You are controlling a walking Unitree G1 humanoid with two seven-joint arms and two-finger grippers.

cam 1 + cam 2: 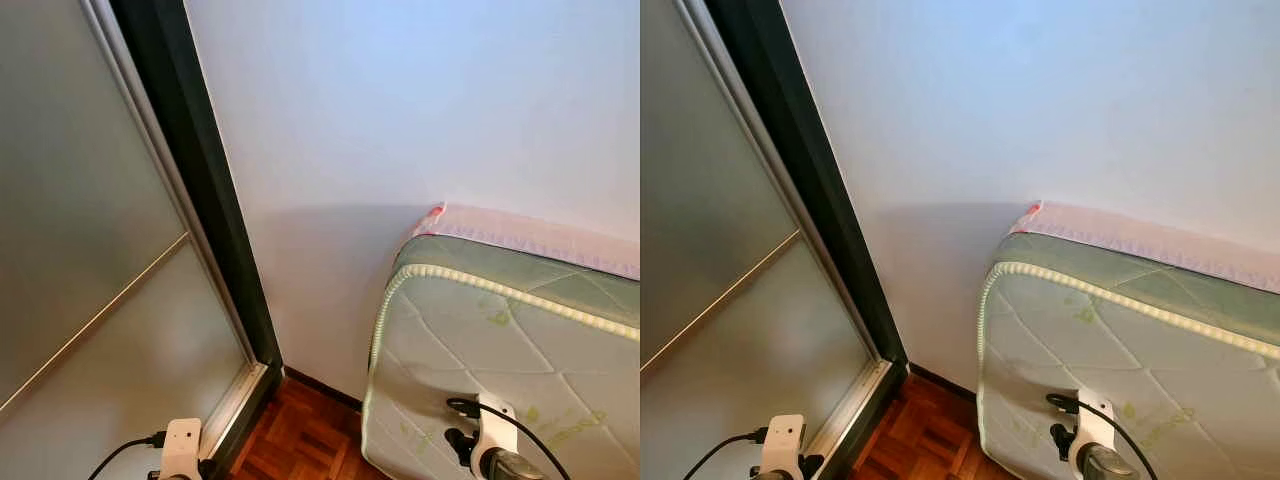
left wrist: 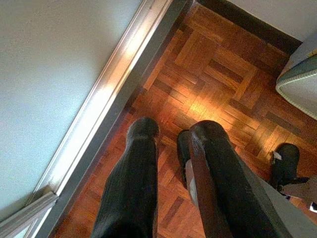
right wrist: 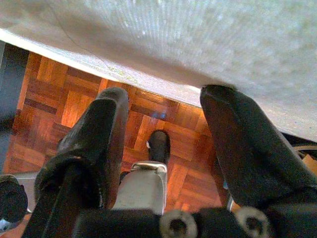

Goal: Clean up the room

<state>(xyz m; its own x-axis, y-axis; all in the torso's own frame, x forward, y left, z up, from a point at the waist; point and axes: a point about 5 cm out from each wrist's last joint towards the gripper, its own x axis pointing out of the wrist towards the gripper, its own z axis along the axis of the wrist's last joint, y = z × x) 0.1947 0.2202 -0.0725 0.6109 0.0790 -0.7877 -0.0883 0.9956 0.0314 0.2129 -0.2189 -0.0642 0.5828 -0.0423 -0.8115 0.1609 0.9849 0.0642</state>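
Left wrist view: my left gripper [image 2: 171, 136] hangs over parquet floor [image 2: 223, 84] beside the sliding door track [image 2: 106, 94], fingers slightly apart, empty. Right gripper [image 3: 163, 106]: fingers spread, empty, against the quilted mattress [image 1: 500, 350] leaning on the white wall [image 1: 400, 110].

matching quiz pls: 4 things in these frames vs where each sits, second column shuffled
Things:
1. frosted glass sliding door
2. quilted pale-green mattress
3. red-brown parquet floor
4. plain white wall

Places:
A. bottom middle, between door and mattress
B. robot's right, leaning on the wall
C. robot's left, in a dark frame
D. straight ahead, above the mattress

Pairs: 1-C, 2-B, 3-A, 4-D
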